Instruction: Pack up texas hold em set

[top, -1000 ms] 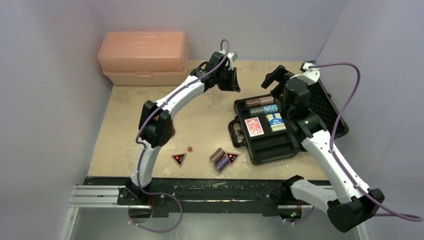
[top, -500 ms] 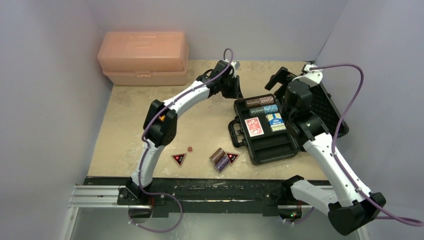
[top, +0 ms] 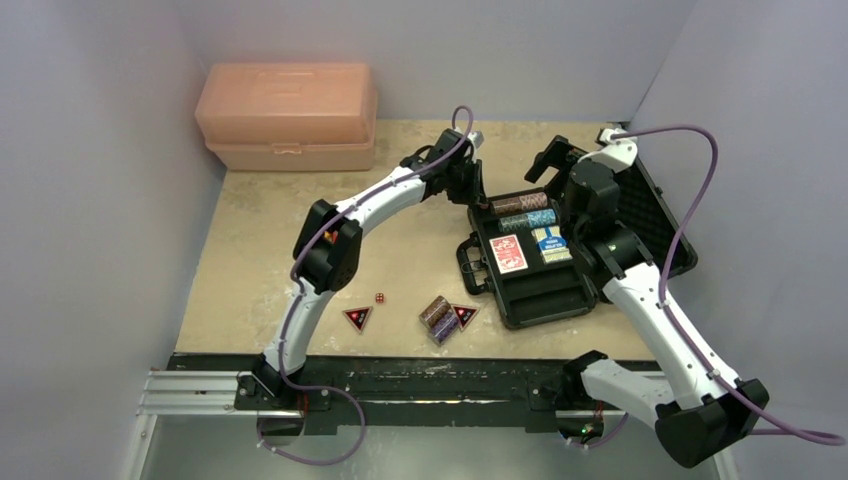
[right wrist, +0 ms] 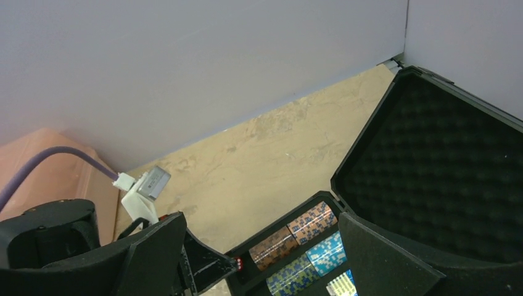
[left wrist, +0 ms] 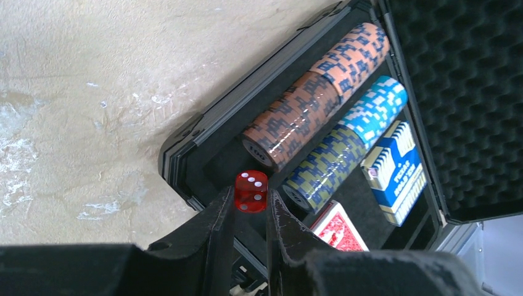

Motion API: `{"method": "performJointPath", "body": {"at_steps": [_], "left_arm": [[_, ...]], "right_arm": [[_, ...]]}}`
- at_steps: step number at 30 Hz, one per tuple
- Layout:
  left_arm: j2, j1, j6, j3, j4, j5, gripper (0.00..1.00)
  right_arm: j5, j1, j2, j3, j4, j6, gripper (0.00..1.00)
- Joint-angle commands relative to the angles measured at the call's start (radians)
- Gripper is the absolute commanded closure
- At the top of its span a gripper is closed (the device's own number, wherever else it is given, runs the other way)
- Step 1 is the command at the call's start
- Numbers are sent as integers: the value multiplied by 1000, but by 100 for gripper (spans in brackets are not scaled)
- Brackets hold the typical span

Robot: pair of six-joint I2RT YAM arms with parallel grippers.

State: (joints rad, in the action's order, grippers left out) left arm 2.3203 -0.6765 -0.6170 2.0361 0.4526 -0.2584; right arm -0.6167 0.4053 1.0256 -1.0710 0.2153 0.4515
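Since the earlier frame, the left arm has extended toward the black case (top: 540, 290), and the left gripper (left wrist: 250, 206) now hangs over the tray corner beside the chip rows. The right arm has barely shifted.

The left gripper's fingers (left wrist: 216, 228) pinch a red die (left wrist: 251, 191) at their tips, and the die sits above the tray edge. The right gripper (right wrist: 262, 246) is spread wide, holds nothing, and hovers over the open case near its foam-lined lid (right wrist: 444, 166).

Inside the tray, an orange-brown chip row (left wrist: 314, 98) lies beside a blue and yellow chip row (left wrist: 345, 145). The blue deck (left wrist: 395, 172) and red deck (left wrist: 336, 228) lie just next to them.

On the table (top: 260, 240), well apart from the case, remain:
- a loose chip stack (top: 438, 318);
- two triangular tokens (top: 357, 318) (top: 465, 315);
- a second die (top: 380, 297).

A peach box (top: 288, 115) stands at the far left corner.
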Motion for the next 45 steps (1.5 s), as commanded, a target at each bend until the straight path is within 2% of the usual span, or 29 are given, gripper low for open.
{"method": "performJointPath", "body": {"at_steps": [1,29,35,42,45], "left_arm": [[18,-2,14,39,-13,17,100],[79,-1,23,82,6,28,99],[65,-1,34,74,12,32,82],[20,-1,48,31,-4,34,43],[-10,-2,66,14,-11,24,30]], "right_arm": [[22,-2,4,-4,-34,-14,1],[23,-2,47,5,-54,-33,1],[20,-2,47,6,-54,-33,1],[21,-3,42,5,-51,-34,1],[49,-2,31,8,-61,-35,1]]}}
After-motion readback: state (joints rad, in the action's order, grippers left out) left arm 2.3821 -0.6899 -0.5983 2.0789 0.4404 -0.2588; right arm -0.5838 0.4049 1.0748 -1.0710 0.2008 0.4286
